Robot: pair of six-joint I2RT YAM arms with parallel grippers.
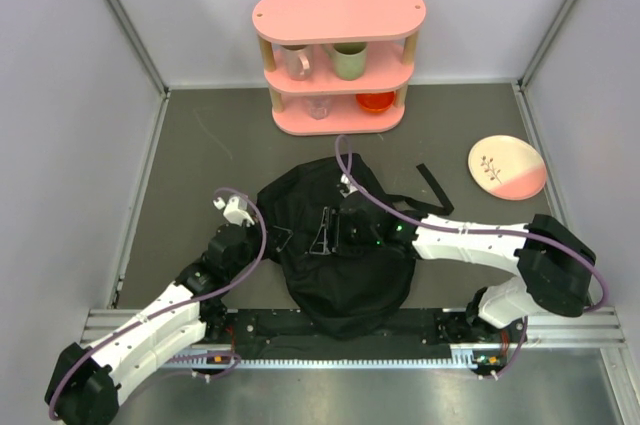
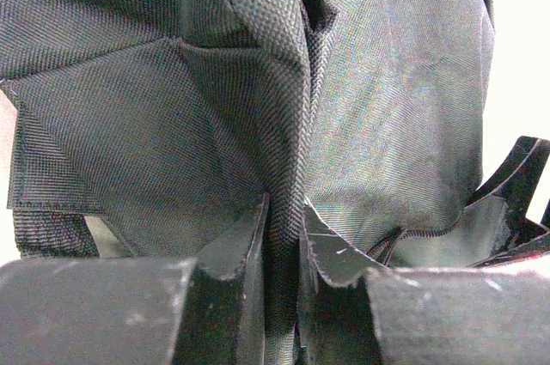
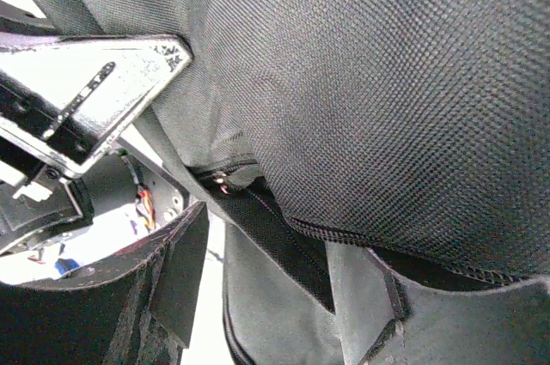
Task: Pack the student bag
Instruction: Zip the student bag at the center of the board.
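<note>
Mostly black cloth up close in both wrist views. Big student bag [image 1: 345,255] lying low in middle of top view, between both arms. Left gripper [image 2: 284,232] almost closed, pinching fold of bag cloth, fingertips half buried in it. Right gripper [image 3: 271,296] with fingers apart, zipper edge of bag between them; cannot tell if squeezed or only touching. Inside of bag hidden. Pink shelf [image 1: 338,55] at top, plate [image 1: 507,167] at right, both well apart from bag.
</note>
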